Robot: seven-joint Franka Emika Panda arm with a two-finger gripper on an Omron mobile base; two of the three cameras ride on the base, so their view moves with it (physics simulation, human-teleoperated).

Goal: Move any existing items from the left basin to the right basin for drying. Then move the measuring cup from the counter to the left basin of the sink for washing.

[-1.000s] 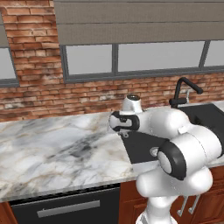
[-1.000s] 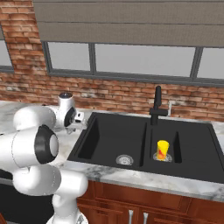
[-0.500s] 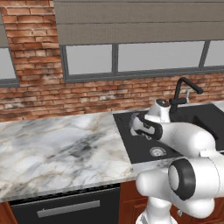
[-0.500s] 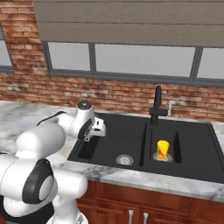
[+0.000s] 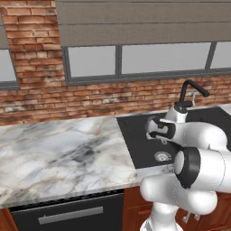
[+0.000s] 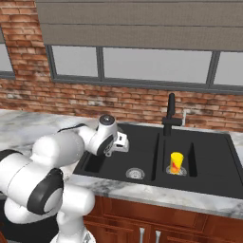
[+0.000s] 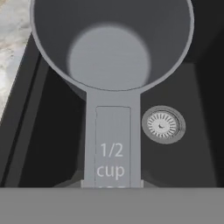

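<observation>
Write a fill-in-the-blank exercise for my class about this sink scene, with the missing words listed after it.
1. The gripper holds the dull-grey metal measuring cup by its ____.
2. The handle reads "1/2 ____".
3. The cup hangs over the wider matte-black basin, the one with the round silver ____.
4. The small yellow-orange object stands in the ____ black basin.

Missing words: handle; cup; drain; narrower

White arm (image 5: 198, 158) fills the lower right of the frame, its wrist over the black sink (image 5: 135, 140) at centre right. Silver drain (image 5: 162, 156) visible below the wrist. Gooseneck tap (image 5: 191, 90) stands behind. Marble counter (image 5: 58, 153) spans the left.
</observation>
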